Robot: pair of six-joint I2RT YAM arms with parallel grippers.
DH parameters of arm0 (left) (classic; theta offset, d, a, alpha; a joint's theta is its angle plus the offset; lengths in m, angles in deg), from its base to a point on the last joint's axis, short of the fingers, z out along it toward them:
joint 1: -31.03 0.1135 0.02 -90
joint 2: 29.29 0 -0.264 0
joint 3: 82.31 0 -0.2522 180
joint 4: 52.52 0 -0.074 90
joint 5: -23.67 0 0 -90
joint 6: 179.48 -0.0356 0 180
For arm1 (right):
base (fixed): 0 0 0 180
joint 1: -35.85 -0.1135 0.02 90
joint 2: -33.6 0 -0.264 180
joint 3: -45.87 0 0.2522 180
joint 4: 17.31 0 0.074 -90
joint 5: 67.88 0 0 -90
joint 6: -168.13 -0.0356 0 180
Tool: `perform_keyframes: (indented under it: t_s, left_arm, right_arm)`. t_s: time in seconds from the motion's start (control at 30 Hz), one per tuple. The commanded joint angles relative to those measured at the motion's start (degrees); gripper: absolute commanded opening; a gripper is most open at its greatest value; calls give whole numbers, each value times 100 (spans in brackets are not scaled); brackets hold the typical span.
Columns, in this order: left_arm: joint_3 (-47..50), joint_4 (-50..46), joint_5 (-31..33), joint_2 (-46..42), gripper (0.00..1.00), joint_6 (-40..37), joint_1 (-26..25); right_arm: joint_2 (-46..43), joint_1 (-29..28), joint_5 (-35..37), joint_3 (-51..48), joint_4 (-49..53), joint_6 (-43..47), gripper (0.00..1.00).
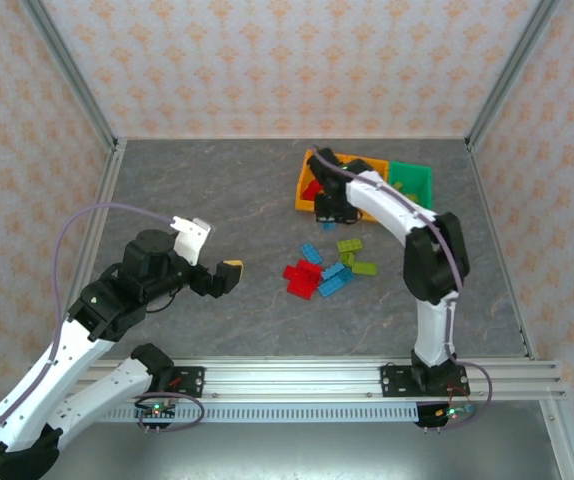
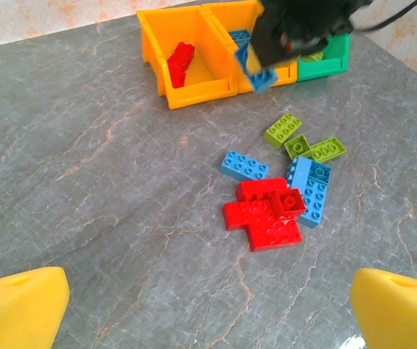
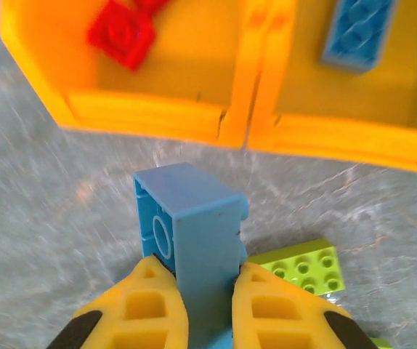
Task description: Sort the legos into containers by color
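Two orange plastic open-top bins (image 3: 150, 109) stand joined just ahead of the right pincer (image 3: 200, 273). It is clamped on the lower end of a small blue studded plastic brick (image 3: 190, 218), which is held upright facing the rib between them. The left-hand bin holds a red brick (image 3: 121, 33) and the right-hand one a blue brick (image 3: 357, 33). With the brick aimed at the rib, it could strike the front wall or drop among the reds. The end-only grip could also let it pivot loose onto the grey bench (image 3: 41, 211). The left pincer (image 2: 208, 313) gapes wide and empty, high and well to the left of the loose bricks (image 2: 266, 218).
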Motion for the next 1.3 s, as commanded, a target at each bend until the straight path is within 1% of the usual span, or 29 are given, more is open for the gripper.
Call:
perform_keyframes:
  t_s: [0.0, 0.07, 0.17, 0.27, 0.3, 0.37, 0.4, 0.43, 0.47, 0.5, 0.57, 0.6, 0.73, 0.87, 0.97, 1.0, 1.03, 1.1, 1.13, 1.27]
  left_arm:
    - [53, 88, 111, -55, 100, 60, -34]
    - [56, 94, 99, -54, 100, 66, -29]
    - [49, 80, 101, -55, 100, 91, -29]
    - [0, 7, 113, -63, 100, 99, -37]
    - [-14, -20, 141, -72, 100, 96, -29]
    - [-46, -80, 198, -81, 100, 82, -30]
    - [-59, -103, 236, -85, 100, 77, -29]
    - [-59, -119, 272, -98, 100, 75, -30]
    - [-60, -122, 283, -99, 100, 76, -29]
    - [-52, -104, 287, -90, 100, 84, -33]
    - [-21, -65, 238, -73, 100, 76, -29]
    - [6, -29, 204, -52, 100, 69, -29]
    - [56, 63, 179, 32, 100, 96, -30]
    - [125, 257, 46, 92, 100, 164, -31]
    - [138, 399, -115, 193, 100, 124, -33]
    - [132, 454, -177, 245, 100, 113, -29]
    - [129, 491, -246, 282, 100, 105, -29]
    - [64, 510, -374, 376, 100, 76, -30]
    - [23, 478, -436, 425, 100, 32, -30]
    - [-77, 288, -544, 482, 100, -133, -34]
  right_arm:
    - [-267, 459, 466, 158, -210, -600, 8]
    - [-150, 792, 504, 374, -222, -724, 9]
    - [389, 1237, 350, 992, -59, -710, 10]
    - [1236, 1437, 307, 2237, 552, -505, 13]
    - [1567, 1469, 327, 2716, 878, -462, 18]
    - [2068, 1498, 368, 3662, 1475, -405, 30]
    - [2243, 1498, 352, 4059, 1670, -372, 39]
    - [2311, 1499, 336, 4243, 1772, -372, 48]
    - [2291, 1500, 319, 4286, 1797, -395, 51]
    - [2198, 1499, 280, 4226, 1782, -423, 52]
    - [1873, 1497, 167, 3861, 1696, -475, 53]
    - [1622, 1486, 119, 3510, 1612, -507, 52]
    - [200, 1390, -40, 1609, 984, -571, 52]
    - [-1227, 1161, -163, -359, 419, -792, 55]
    - [-2025, 811, -60, -1559, -29, -814, 62]
    - [-2187, 665, 3, -1859, -156, -720, 68]
    - [-2275, 503, 78, -2129, -299, -554, 76]
    - [-2222, 246, 318, -2337, -339, -273, 96]
    - [-2075, 157, 409, -2366, -314, -160, 99]
    - [-1354, 128, 446, -2224, -283, 175, 99]
